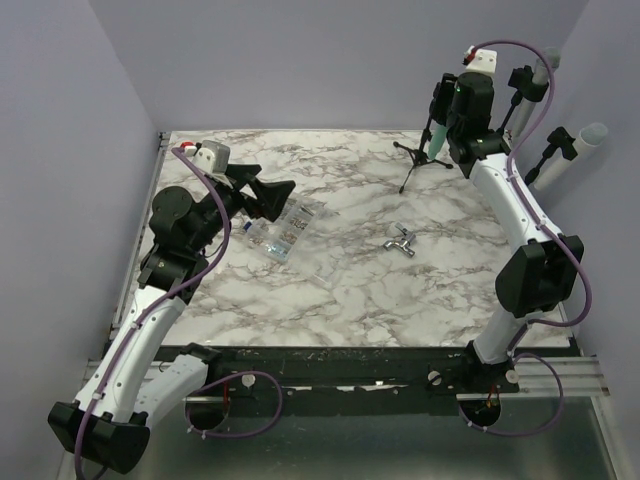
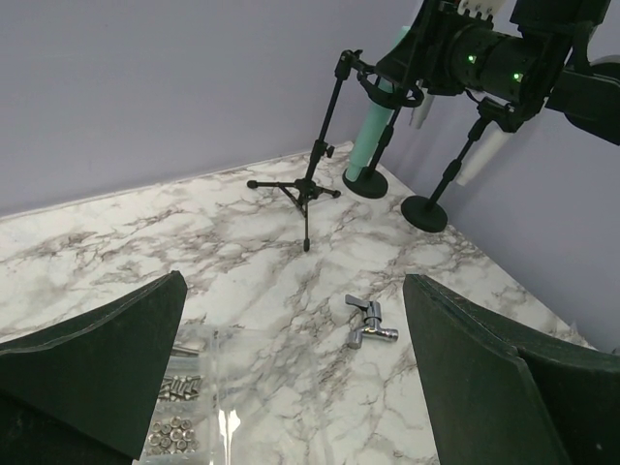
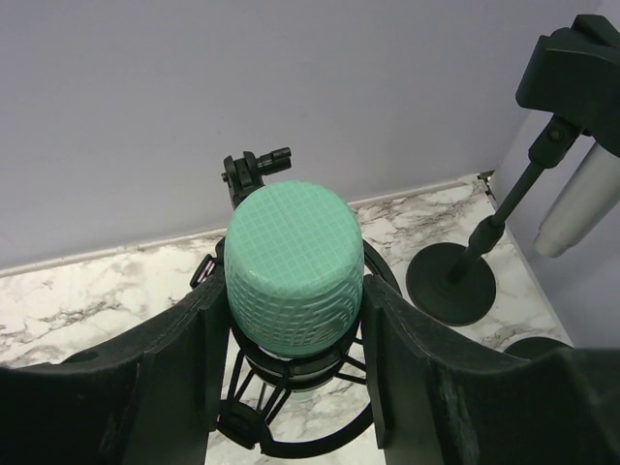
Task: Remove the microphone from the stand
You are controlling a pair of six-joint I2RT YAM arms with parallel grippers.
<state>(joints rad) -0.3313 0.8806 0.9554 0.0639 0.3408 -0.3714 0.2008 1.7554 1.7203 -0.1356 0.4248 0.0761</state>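
1. Fingers of the right pincer [image 3: 291,291] flank the green microphone [image 3: 295,257], seated in its stand [image 3: 254,172], likely to lift it; clamped or not, I cannot tell.
2. Left pincer [image 2: 293,281], jaws apart, hangs well away from the stand.

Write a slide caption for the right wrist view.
Black fingers of the right gripper flank the mint-green mesh-headed microphone, seated in its black ring-mount stand.

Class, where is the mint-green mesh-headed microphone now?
Top view: the microphone sits in its black stand, far right of the marble table, between the right gripper's fingers.
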